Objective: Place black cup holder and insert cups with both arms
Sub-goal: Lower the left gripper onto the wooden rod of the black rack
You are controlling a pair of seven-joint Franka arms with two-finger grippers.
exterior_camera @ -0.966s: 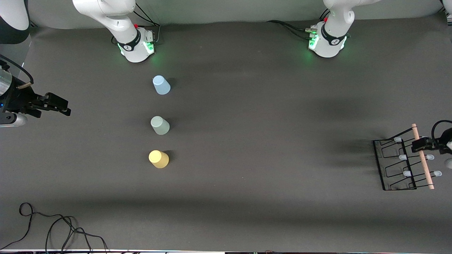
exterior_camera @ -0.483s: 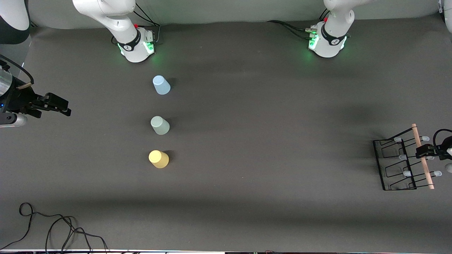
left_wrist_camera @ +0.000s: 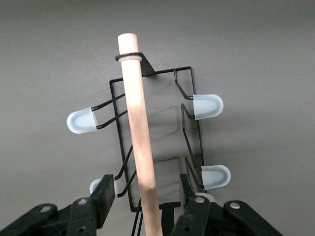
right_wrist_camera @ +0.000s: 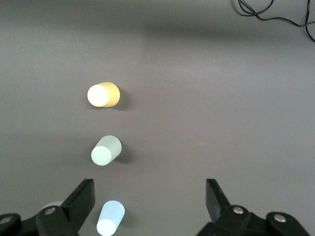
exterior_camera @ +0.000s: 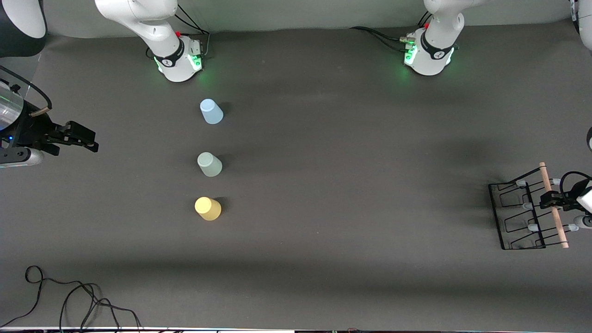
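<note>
The black cup holder (exterior_camera: 518,217) stands at the left arm's end of the table, its wooden rod handle (exterior_camera: 553,208) on top. My left gripper (exterior_camera: 550,200) is open over the holder. In the left wrist view its fingers (left_wrist_camera: 103,195) straddle the rod (left_wrist_camera: 140,142) without touching it, and the pale-tipped pegs (left_wrist_camera: 206,106) stick out to the sides. Three cups stand in a row toward the right arm's end: light blue (exterior_camera: 211,111), grey-green (exterior_camera: 209,164) and yellow (exterior_camera: 207,208), the yellow nearest the front camera. My right gripper (exterior_camera: 83,138) is open and empty, up in the air, away from the cups.
A black cable (exterior_camera: 69,296) lies coiled near the table's front edge at the right arm's end. The right wrist view shows the yellow cup (right_wrist_camera: 103,94), the grey-green cup (right_wrist_camera: 106,150), the blue cup (right_wrist_camera: 110,219) and my right gripper (right_wrist_camera: 149,199).
My left gripper has come down along the rod handle toward its middle, fingers still open. My right gripper has shifted slightly toward the cups. The cups and holder have not moved.
</note>
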